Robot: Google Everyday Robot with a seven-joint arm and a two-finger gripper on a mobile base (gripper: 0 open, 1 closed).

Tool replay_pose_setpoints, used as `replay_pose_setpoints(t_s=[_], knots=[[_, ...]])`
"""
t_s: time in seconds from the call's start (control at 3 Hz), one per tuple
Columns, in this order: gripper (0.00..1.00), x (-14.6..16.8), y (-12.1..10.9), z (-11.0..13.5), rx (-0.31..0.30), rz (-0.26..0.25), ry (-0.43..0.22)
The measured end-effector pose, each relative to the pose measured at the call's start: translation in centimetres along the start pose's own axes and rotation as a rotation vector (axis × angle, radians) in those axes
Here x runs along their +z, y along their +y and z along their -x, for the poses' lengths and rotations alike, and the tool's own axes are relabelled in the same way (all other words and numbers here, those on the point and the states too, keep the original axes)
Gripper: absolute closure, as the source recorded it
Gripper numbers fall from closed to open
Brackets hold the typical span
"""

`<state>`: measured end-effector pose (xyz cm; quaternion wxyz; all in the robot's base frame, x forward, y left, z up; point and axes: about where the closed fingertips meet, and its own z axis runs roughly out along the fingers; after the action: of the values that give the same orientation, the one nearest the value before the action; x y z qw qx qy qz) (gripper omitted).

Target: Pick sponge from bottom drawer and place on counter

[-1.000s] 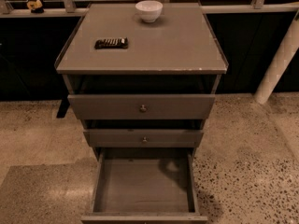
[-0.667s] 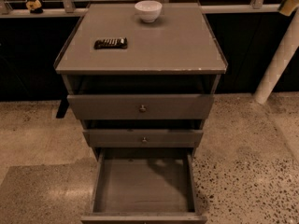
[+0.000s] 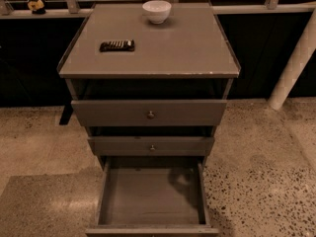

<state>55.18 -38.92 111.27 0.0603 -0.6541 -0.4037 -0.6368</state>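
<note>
The grey cabinet stands in the middle of the camera view. Its bottom drawer [image 3: 148, 196] is pulled out toward me, and its flat floor shows nothing but a dark shadow at the back right. The sponge is not visible in the drawer or on the counter [image 3: 173, 48]. The gripper is out of view.
A white bowl [image 3: 157, 11] stands at the counter's back edge, and a dark flat bar-shaped object [image 3: 117, 45] lies at its left. The two upper drawers [image 3: 149, 113] with small round knobs stand slightly open. A small yellowish object [image 3: 35, 5] sits on the back ledge, top left. A white post [image 3: 295, 63] leans at the right.
</note>
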Motion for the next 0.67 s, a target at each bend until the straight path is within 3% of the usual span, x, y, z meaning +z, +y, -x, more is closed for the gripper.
replay_pose_setpoints(t_s=[0.67], knots=[[0.11,-3.0,0.5,0.8,0.018,0.043,-0.025]])
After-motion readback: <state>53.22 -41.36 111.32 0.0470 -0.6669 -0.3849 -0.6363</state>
